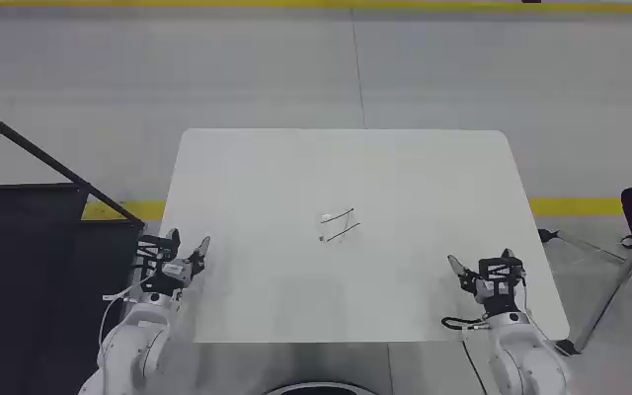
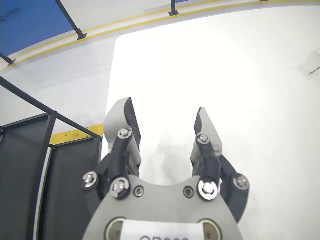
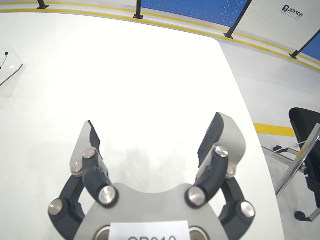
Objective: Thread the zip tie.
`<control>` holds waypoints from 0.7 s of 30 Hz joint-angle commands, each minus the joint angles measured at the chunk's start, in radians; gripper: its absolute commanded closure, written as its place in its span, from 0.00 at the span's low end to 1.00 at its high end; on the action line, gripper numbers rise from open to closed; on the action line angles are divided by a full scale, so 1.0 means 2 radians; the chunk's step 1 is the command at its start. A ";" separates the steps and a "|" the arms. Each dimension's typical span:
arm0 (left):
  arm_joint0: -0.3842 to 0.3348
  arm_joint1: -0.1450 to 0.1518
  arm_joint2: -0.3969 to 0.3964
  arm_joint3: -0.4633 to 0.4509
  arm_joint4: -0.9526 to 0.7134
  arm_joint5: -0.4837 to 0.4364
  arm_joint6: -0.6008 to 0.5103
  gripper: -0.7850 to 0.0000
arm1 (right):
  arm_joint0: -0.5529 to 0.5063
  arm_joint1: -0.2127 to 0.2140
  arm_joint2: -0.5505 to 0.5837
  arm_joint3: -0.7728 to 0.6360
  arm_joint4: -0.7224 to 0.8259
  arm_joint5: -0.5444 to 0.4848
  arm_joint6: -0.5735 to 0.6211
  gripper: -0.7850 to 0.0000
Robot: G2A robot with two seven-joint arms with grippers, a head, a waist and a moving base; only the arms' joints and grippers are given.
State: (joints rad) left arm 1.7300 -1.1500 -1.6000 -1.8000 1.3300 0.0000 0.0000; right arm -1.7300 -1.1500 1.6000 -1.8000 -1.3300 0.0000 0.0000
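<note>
Two pairs of jaws hang over the near edge of one white table [image 1: 276, 178], the left jaws by one near corner and the right jaws by the other. Both pairs are spread wide with nothing between them. Ahead of them and between the two, well apart from either, lies the zip tie [image 1: 343, 231]. It shows as two thin black lines side by side, and I cannot tell whether that is one tie bent over or two. It rests on one clear sheet [image 3: 11, 76].
</note>
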 commanded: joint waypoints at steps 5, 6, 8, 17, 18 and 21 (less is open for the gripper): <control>-0.001 0.000 0.009 -0.001 0.028 -0.011 0.017 0.00 | 0.003 0.000 -0.001 -0.002 0.002 -0.016 0.003 0.00; -0.002 0.000 0.009 0.000 0.025 -0.011 0.019 0.00 | 0.005 0.001 0.001 -0.003 0.001 -0.026 0.009 0.00; -0.003 0.000 0.008 -0.003 0.019 -0.023 0.021 0.00 | 0.012 0.002 0.003 -0.008 0.012 -0.049 0.023 0.00; -0.022 0.003 -0.021 -0.009 -0.058 -0.129 0.009 0.00 | 0.078 0.015 0.020 -0.013 0.112 -0.262 0.189 0.00; -0.028 0.004 -0.024 -0.006 -0.071 -0.145 0.003 0.00 | 0.089 0.016 0.017 -0.013 0.130 -0.275 0.213 0.00; -0.044 0.007 -0.032 0.004 -0.093 -0.190 -0.006 0.00 | 0.124 0.019 0.007 -0.006 0.182 -0.307 0.281 0.00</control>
State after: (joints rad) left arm 1.6512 -1.1378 -1.6608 -1.7997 1.1555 -0.3515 -0.0076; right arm -1.5050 -1.1138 1.6196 -1.8182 -1.0043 -0.6010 0.5109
